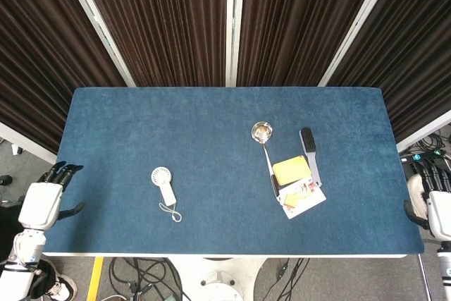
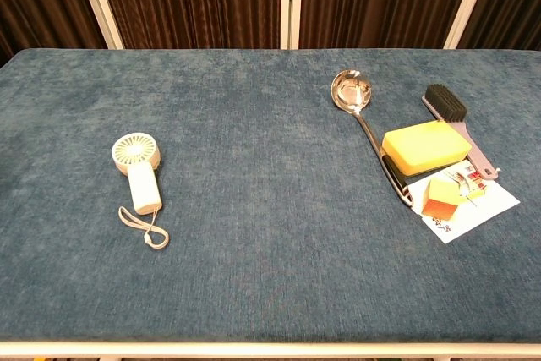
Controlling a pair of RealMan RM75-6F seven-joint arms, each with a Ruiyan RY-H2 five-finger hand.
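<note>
Table (image 1: pixel 141 118), rectangular, covered in blue short-pile fabric with a faint ribbed nap; dark pleated curtains (image 1: pixel 162 19) with white vertical rails hang behind the far edge.

Left hand (image 1: pixel 42 201), white shell with black fingers, hangs off the table's left edge near the near corner, fingers spread, holding nothing. Right hand (image 1: pixel 435 206), same build, sits off the right edge near the near corner, partly cut by the frame; fingers look extended and apart, nothing in them. Neither hand shows in the chest view.

Nearest the left hand, though well apart from it: handheld fan (image 1: pixel 163 184), cream plastic, round grilled head toward the far side, blocky handle, thin wrist loop trailing toward the near edge. It lies alone on the left half.

Right half, a cluster, well apart from the right hand:
- Steel ladle (image 2: pixel 353 93), shiny round bowl at the far end, long thin handle running near, its dark end passing under the sponge.
- Sponge (image 2: pixel 425 145), yellow, rectangular with rounded corners, on a dark scouring layer.
- Brush (image 2: pixel 445 103), black bristles, grey flat handle, just right of the sponge.
- White paper sheet (image 2: pixel 478 209), flat, printed, nearest of the cluster.
- Small orange-and-yellow box (image 2: pixel 441 194) resting on the sheet, just short of the sponge's near side.
</note>
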